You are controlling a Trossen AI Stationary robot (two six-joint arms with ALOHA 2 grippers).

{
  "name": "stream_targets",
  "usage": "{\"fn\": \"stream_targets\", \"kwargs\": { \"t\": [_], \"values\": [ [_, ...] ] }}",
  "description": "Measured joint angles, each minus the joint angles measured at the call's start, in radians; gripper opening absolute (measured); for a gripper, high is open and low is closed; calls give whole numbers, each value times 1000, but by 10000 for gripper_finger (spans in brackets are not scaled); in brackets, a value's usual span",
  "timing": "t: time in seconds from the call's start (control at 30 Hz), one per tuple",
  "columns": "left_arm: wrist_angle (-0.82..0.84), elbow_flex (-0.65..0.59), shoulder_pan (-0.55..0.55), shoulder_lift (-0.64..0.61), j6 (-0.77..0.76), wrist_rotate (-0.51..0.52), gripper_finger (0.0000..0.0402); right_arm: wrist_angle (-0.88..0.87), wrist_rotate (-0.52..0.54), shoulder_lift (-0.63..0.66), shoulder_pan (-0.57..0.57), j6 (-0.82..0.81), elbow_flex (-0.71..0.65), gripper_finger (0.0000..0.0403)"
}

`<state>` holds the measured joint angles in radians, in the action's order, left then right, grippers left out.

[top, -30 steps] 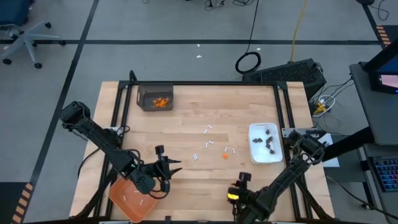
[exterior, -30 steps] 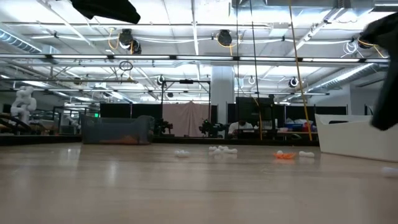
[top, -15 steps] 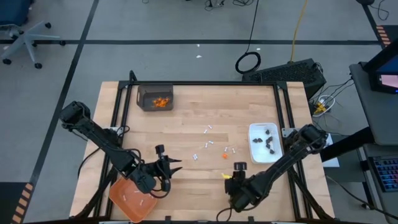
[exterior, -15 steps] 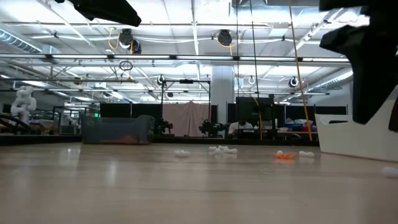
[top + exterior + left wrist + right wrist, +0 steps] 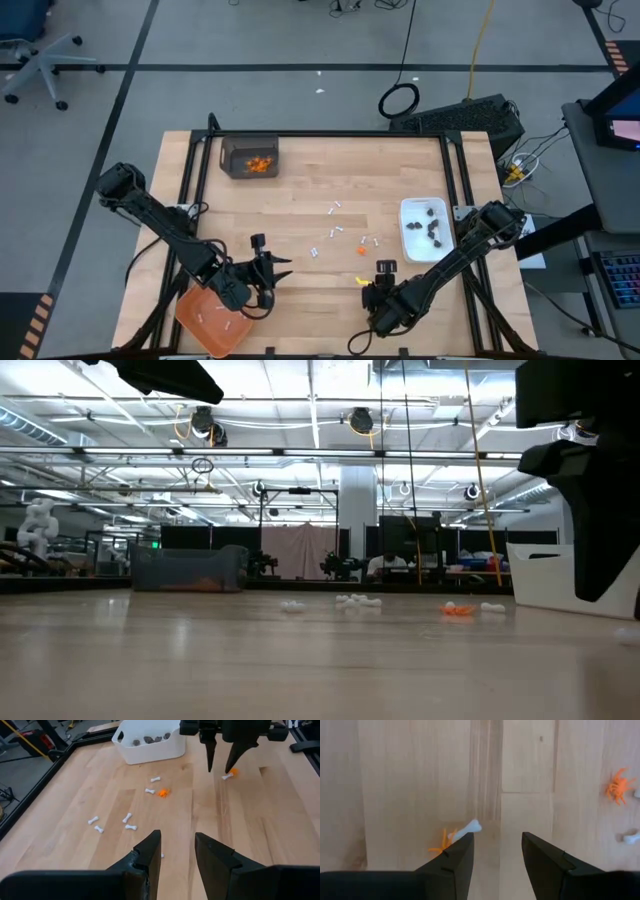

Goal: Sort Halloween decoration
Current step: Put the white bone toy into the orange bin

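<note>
Two pairs of jaws stand parted and empty, so we should lower the right gripper squarely over the white stick beside it near the bench's front edge, whose touching orange bit both wrist views resolve, while the left gripper waits by the tray.

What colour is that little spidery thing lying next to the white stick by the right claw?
Orange. The spidery piece shows best in the right wrist view.
</note>
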<state>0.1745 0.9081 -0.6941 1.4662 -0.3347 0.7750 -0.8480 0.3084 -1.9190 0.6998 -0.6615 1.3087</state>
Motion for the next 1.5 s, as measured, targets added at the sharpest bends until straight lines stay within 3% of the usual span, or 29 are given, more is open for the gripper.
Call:
{"fn": "stream_targets", "kwargs": {
  "t": [1.0,1.17,1.5],
  "values": [
    [-37,0,0,0,-50,-1,118,149,32,2,-8,-38,-66,153],
    [-35,0,0,0,-53,-1,118,144,32,58,-7,-83,-66,153],
    [-39,0,0,0,-56,-1,118,160,31,72,50,-95,-65,153]
  ]
}}
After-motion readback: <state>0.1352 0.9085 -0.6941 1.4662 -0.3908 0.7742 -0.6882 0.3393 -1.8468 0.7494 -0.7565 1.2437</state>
